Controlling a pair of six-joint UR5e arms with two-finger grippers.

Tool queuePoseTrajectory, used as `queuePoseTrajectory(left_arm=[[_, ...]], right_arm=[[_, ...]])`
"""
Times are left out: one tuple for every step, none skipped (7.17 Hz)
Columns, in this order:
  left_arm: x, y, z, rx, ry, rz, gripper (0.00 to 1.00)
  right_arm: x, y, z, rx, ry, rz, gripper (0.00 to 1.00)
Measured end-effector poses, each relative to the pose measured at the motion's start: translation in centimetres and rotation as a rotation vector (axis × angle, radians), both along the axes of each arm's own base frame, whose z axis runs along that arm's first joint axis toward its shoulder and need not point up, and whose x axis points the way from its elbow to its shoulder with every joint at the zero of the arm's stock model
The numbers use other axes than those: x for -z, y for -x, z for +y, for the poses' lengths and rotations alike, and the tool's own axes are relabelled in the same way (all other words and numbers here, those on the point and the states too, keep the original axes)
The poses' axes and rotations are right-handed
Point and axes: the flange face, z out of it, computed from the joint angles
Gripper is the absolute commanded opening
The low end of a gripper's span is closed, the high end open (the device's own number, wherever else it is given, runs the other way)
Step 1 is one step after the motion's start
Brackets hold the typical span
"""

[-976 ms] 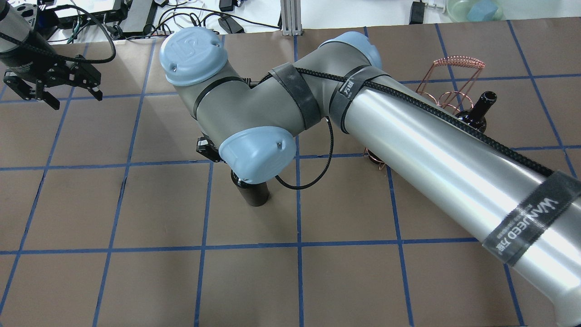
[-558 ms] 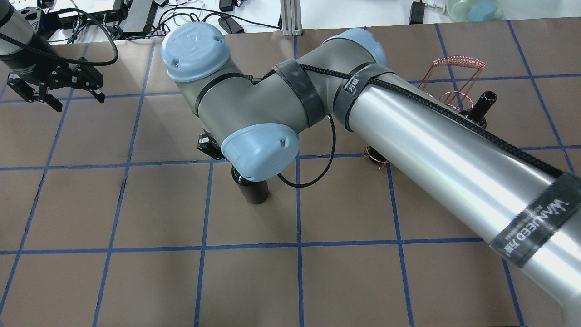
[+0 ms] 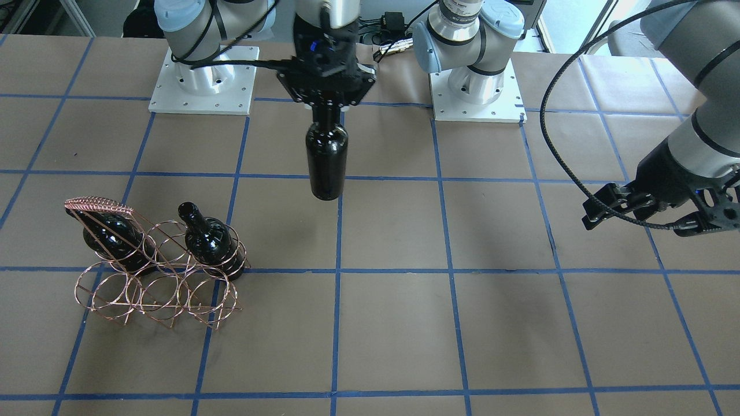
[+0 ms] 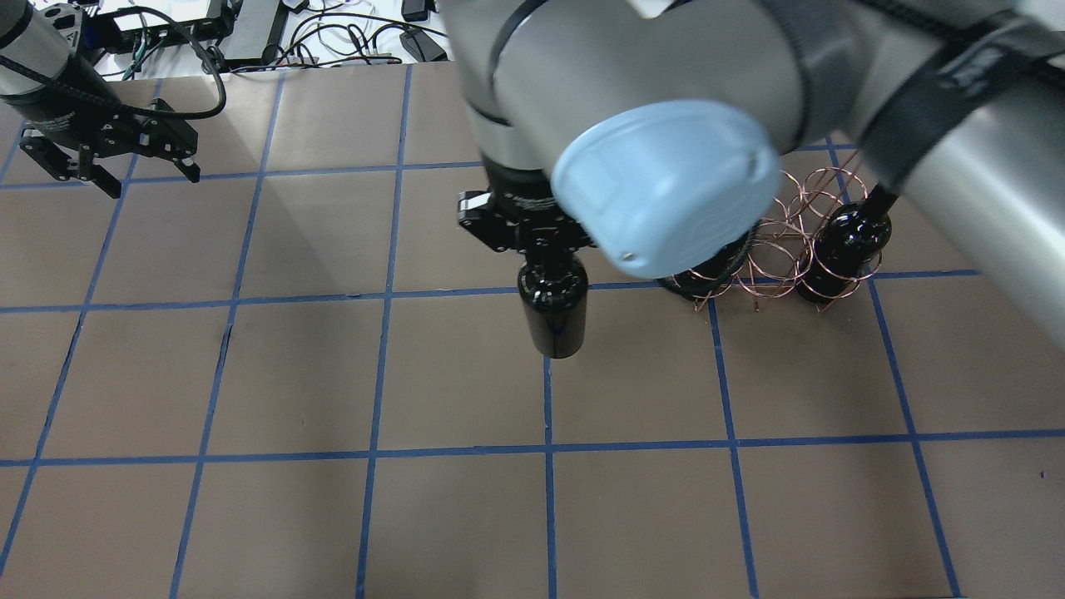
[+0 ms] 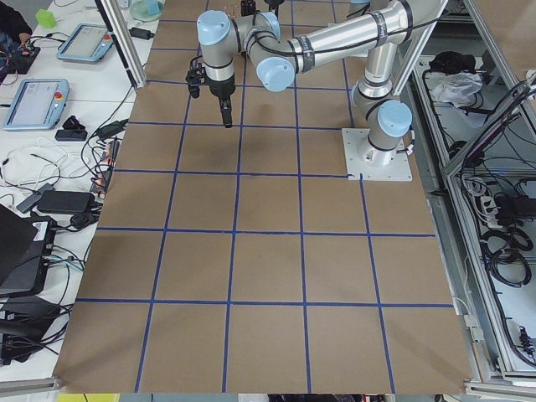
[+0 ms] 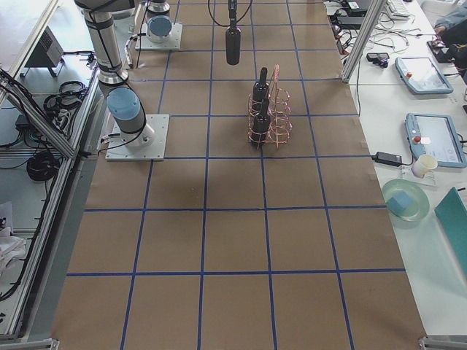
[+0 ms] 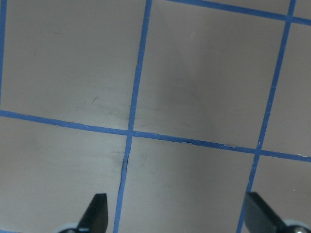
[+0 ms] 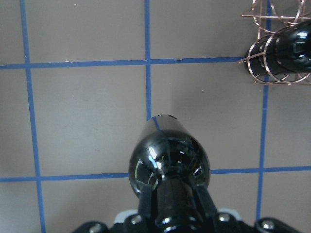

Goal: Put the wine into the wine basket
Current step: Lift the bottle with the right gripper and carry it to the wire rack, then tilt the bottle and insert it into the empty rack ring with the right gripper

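Note:
My right gripper (image 4: 532,241) is shut on the neck of a glossy black wine bottle (image 4: 553,312) and holds it upright, clear of the table, near the middle. The held bottle also shows in the front view (image 3: 326,156) and in the right wrist view (image 8: 167,165). The copper wire wine basket (image 3: 156,289) stands to the robot's right (image 4: 782,249). Two alike bottles (image 3: 113,240) (image 3: 208,242) stand in its rings. My left gripper (image 4: 125,170) is open and empty, far off at the table's back left, above bare paper (image 7: 177,218).
Brown paper with blue tape grid lines covers the table (image 4: 458,516). The right arm's big elbow (image 4: 666,191) hides part of the basket from overhead. Cables and devices (image 4: 250,25) lie beyond the table's far edge. Two arm bases (image 3: 202,81) stand at the robot's side.
My right arm has swung toward the basket, carrying the bottle to the right. The basket and its bottle now show more from overhead. The left gripper has barely moved.

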Motion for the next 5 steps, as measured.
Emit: queuePoseTrajectory(left_arm=[[-0.7, 2.3, 0.1, 0.004, 0.012, -0.004, 1.00], [-1.7, 5.1, 0.5, 0.009, 0.026, -0.010, 1.00], [-2.4, 7.5, 1.0, 0.014, 0.037, -0.014, 1.00], [-3.0, 9.2, 1.5, 0.010, 0.041, -0.013, 1.00], [-3.2, 10.4, 1.9, 0.010, 0.042, -0.014, 1.00]], right_arm=[[-2.3, 5.8, -0.6, -0.019, -0.004, 0.031, 0.00], [-3.9, 11.4, -1.2, -0.030, -0.006, 0.058, 0.00], [-5.1, 16.1, -1.8, -0.039, -0.006, 0.069, 0.00], [-5.6, 19.9, -2.4, -0.052, -0.006, 0.072, 0.00], [-5.9, 22.7, -3.0, -0.052, 0.002, 0.070, 0.00]])
